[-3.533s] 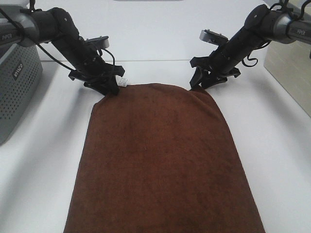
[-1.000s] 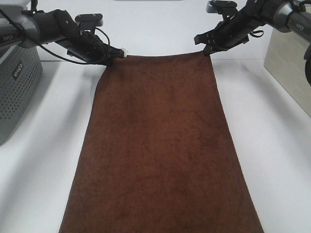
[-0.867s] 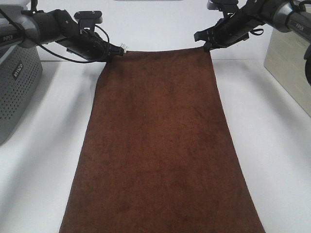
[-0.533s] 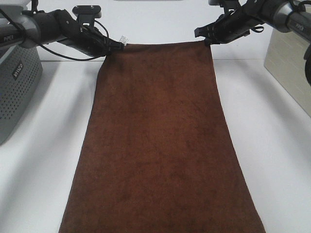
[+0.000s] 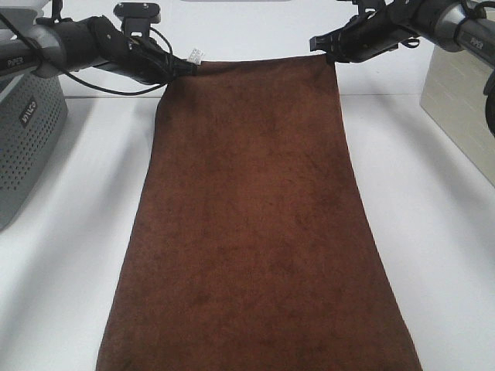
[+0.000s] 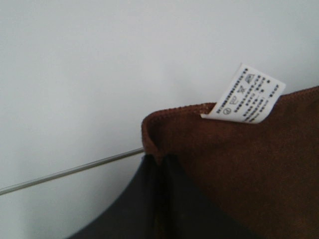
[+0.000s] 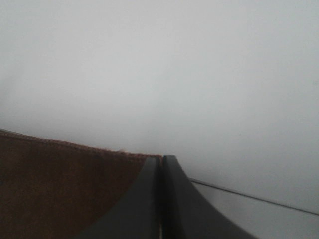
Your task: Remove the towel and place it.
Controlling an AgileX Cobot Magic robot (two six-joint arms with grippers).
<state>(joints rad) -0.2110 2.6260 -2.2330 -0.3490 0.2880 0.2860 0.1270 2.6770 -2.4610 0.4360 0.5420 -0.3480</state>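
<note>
1. The towel (image 5: 255, 224) fills the middle of the high view from the bottom edge up to near the top, a long dark brown sheet. Its near end runs off the bottom of the frame, so how far it reaches there cannot be told.
2. The table (image 5: 433, 232) shows white on both sides of the towel, at the left and right of the frame.
3. The towel narrows toward the top of the frame. Its far edge, near the top, runs in a nearly straight line between the two grippers.
4. At the left edge of the frame a grey perforated box (image 5: 27, 139) stands on the table, apart from the towel.
5. At the right edge a beige box (image 5: 464, 116) shows, also apart from the towel.
6. In the upper left, the left gripper (image 5: 179, 68) is clamped on the towel's far left corner. In the left wrist view its jaws meet with brown cloth pinched between them (image 6: 159, 164).
7. A white label (image 5: 196, 56) sticks up from that corner, just beside the left gripper; the left wrist view shows printed care symbols on it (image 6: 245, 94).
8. In the upper right, the right gripper (image 5: 331, 52) is clamped on the far right corner. In the right wrist view its jaws are pressed together (image 7: 160, 172) at the towel's edge.
9. Behind both grippers stands a plain white wall (image 5: 247, 31).
</note>
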